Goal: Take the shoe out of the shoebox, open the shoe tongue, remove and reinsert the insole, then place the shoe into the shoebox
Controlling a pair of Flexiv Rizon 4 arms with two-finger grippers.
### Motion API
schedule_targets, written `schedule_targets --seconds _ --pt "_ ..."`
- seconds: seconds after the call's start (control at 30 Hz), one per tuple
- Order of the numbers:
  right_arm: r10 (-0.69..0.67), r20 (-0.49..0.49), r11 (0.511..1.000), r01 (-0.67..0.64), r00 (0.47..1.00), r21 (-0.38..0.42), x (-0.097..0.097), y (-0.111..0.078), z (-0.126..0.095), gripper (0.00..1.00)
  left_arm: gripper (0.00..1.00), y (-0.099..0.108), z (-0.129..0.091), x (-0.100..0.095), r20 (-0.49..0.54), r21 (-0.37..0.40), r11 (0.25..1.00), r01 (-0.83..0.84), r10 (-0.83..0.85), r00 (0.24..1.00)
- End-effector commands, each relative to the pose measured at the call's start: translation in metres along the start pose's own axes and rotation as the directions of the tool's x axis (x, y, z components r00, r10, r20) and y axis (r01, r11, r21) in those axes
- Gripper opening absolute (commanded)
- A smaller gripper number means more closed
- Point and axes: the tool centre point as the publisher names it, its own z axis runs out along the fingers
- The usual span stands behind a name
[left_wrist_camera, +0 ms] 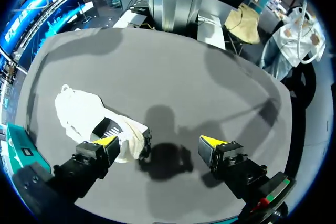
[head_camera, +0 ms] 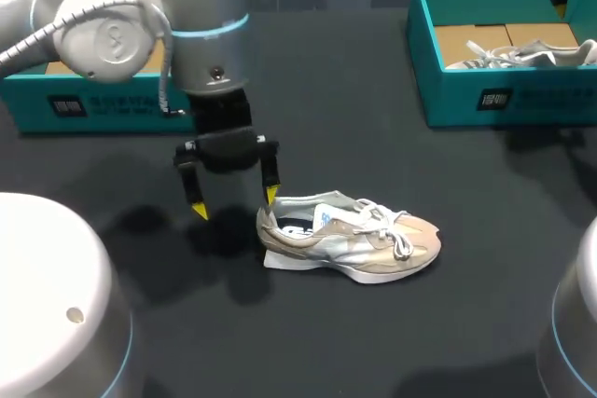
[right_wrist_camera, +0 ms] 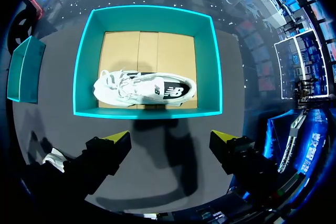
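On the dark table [head_camera: 373, 342], the shoe [head_camera: 350, 240] is lying outside the shoebox [head_camera: 504, 100]. Left fingers [head_camera: 271, 195] are hanging wide open and empty over its heel, and right fingers [right_wrist_camera: 119, 140] are gaping empty. Centring on the heel before closing seems wise.

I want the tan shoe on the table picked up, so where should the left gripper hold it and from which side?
Probably the heel collar of the tan shoe, from above: it stands on its sole, opening up, heel toward the open left gripper, one tip beside the heel.
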Motion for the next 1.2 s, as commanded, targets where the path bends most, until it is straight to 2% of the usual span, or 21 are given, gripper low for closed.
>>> schedule_targets --seconds 0.03,0.37,0.93,1.03,1.2 --pt "0.0 0.0 1.0 0.0 1.0 0.0 0.0 0.0 0.0 1.0 1.0 0.006 -0.005 0.017 0.075 0.091 0.994 0.065 -0.072 0.995" --pt "0.0 0.0 1.0 0.0 1.0 0.0 0.0 0.0 0.0 1.0 1.0 0.008 -0.007 0.043 0.131 0.208 0.945 0.252 -0.282 0.951" --pt "0.0 0.0 1.0 0.0 1.0 0.0 0.0 0.0 0.0 1.0 1.0 0.008 -0.007 0.045 0.136 0.202 0.942 0.269 -0.299 0.944" --pt "0.0 0.0 1.0 0.0 1.0 0.0 0.0 0.0 0.0 1.0 1.0 0.017 -0.007 0.043 0.203 0.226 0.909 0.349 -0.394 0.896" --pt "0.0 0.0 1.0 0.0 1.0 0.0 0.0 0.0 0.0 1.0 1.0 0.03 -0.006 0.052 0.255 0.296 0.859 0.418 -0.493 0.832"
